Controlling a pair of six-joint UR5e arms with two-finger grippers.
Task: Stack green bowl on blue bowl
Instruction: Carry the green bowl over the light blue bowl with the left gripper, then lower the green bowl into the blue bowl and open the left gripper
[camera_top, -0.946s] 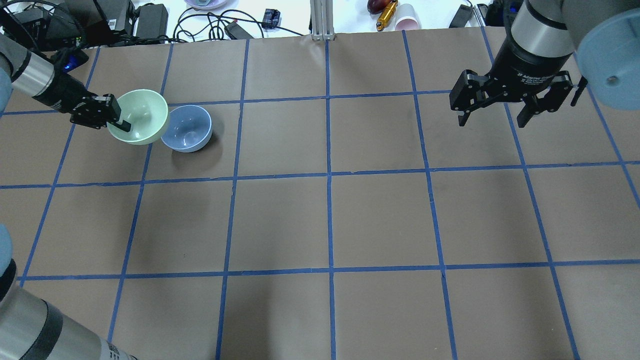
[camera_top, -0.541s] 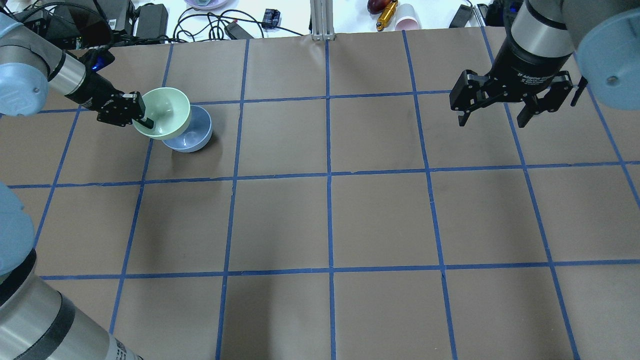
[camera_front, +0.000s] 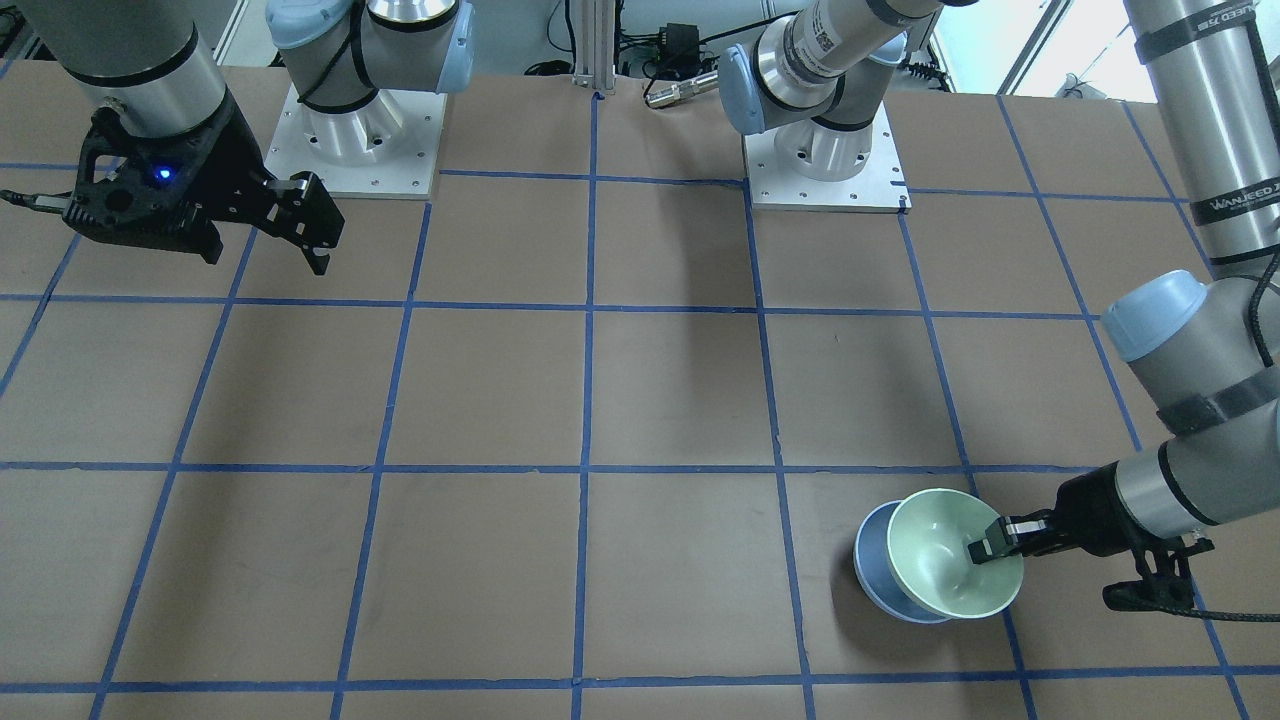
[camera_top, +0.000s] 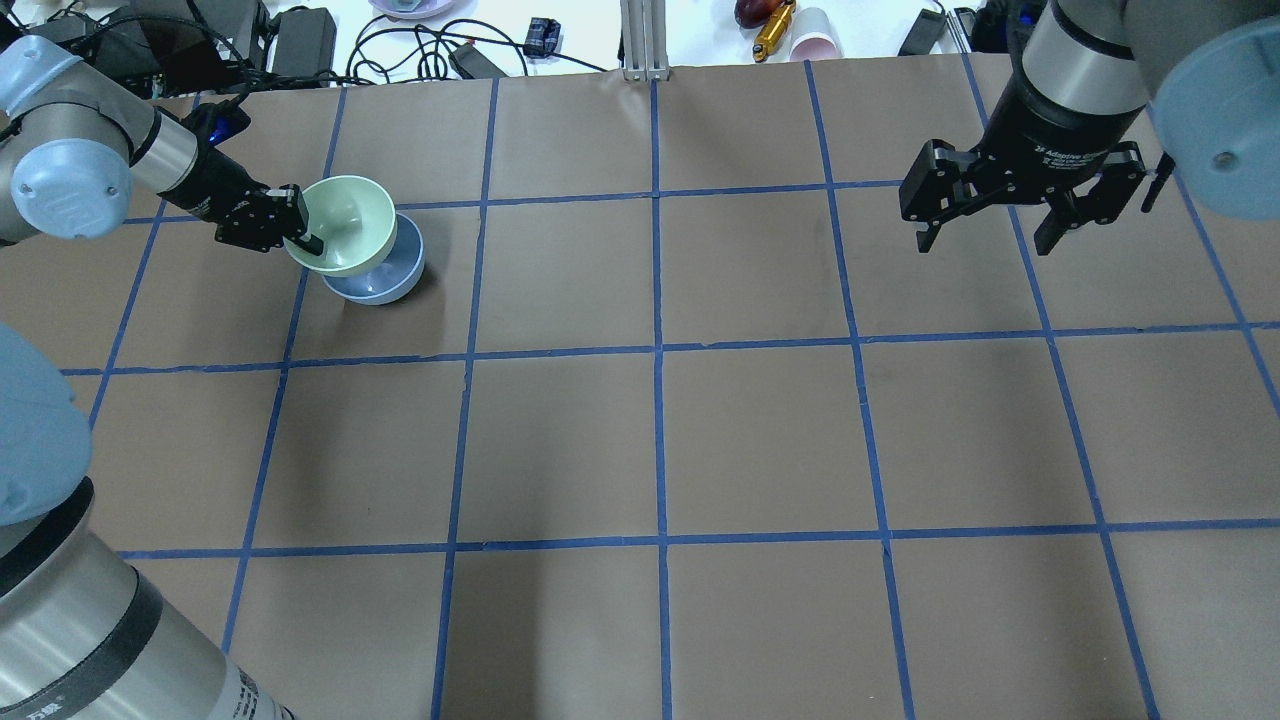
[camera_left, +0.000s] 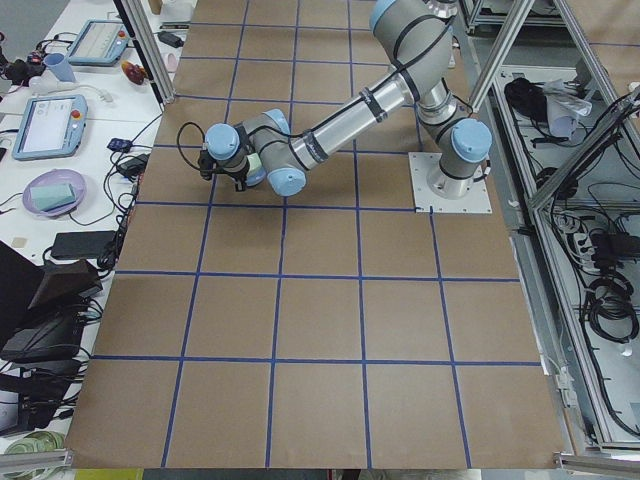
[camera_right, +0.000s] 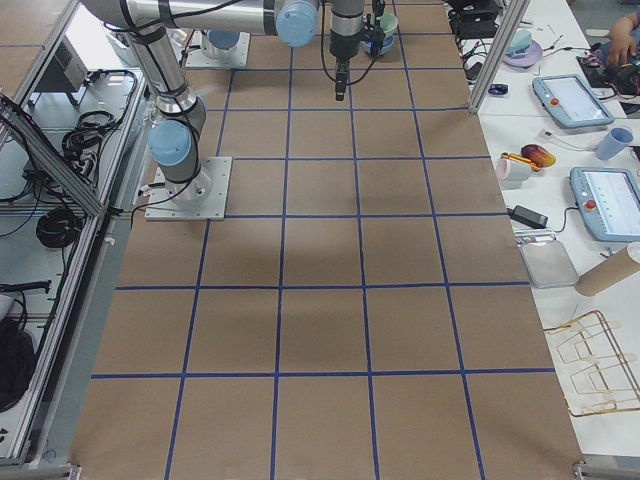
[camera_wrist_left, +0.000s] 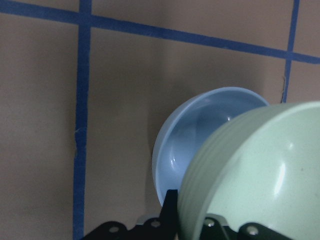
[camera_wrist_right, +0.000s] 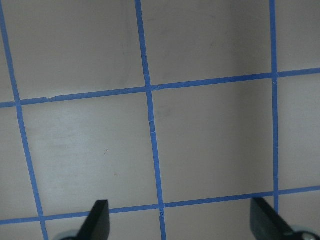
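in the left wrist view the nearest thing is the green bowl (camera_wrist_left: 260, 175), held up in front of the lens. the left tool (camera_top: 305, 238) pinches its rim, one finger inside and one outside, at about 8 o'clock of the bowl in the overhead view. just beyond and below it sits the blue bowl (camera_wrist_left: 195, 145), upright on the bench (camera_top: 760, 440) at roughly 10 o'clock of the work area. the green bowl overlaps most of it but sits off centre toward 10 o'clock, leaving a crescent of blue showing at 5 o'clock. it looks tilted and not yet seated, and whether the two bowls touch i cannot tell. this reads as the carry-over step, late in the task. the next move calls for a short shift toward 4 o'clock to line up the rims, levelling the bowl, a gentle lowering into the blue one, and only then letting the fingers part. farthest off, at 2 o'clock, the right tool (camera_top: 985, 240) hangs over bare bench with its fingers spread and nothing between them. compared with the earlier overhead frames, the green bowl was beside the blue one at its 9 o'clock, barely overlapping, and has since slid across to cover most of it. the blue bowl and the right tool have not moved.
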